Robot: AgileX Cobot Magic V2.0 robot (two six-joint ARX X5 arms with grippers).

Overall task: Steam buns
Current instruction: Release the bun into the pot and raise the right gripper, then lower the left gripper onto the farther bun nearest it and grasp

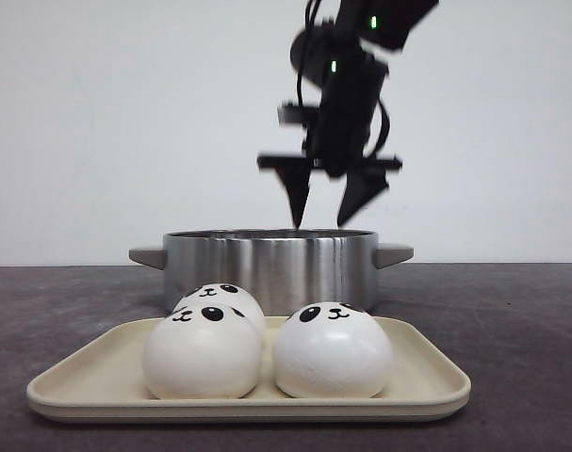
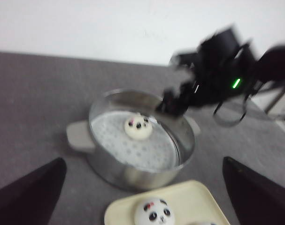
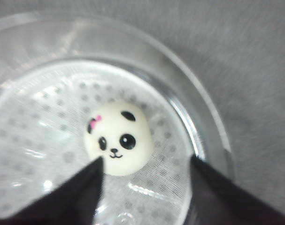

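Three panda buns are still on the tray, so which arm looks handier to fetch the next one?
Probably the left. Its open fingers hang just before the tray with a bun in front of them, while the right arm's open fingers are over the pot.

Right arm casing: matte black angular housing (image 1: pixel 347 80), built of blocky stacked segments.
Right arm lights: two small green indicator lights, one on the upper segment (image 1: pixel 372 21) and one lower on the wrist block (image 1: pixel 334 66); the left wrist view shows one as a short bright green bar (image 2: pixel 235 83).
Right arm cables: thin black cables loop off the casing beside the wrist block, one arcing outward (image 1: pixel 384 122).
Right gripper (image 1: pixel 329 200): black crossbar carrying two black wedge-shaped fingers that taper to points.
Right fingertips: smooth dark matte triangles (image 3: pixel 79 197) in the right wrist view.
Left gripper fingers: two dark, nearly black tapered wedges (image 2: pixel 27 194), plain surfaces, no markings visible.
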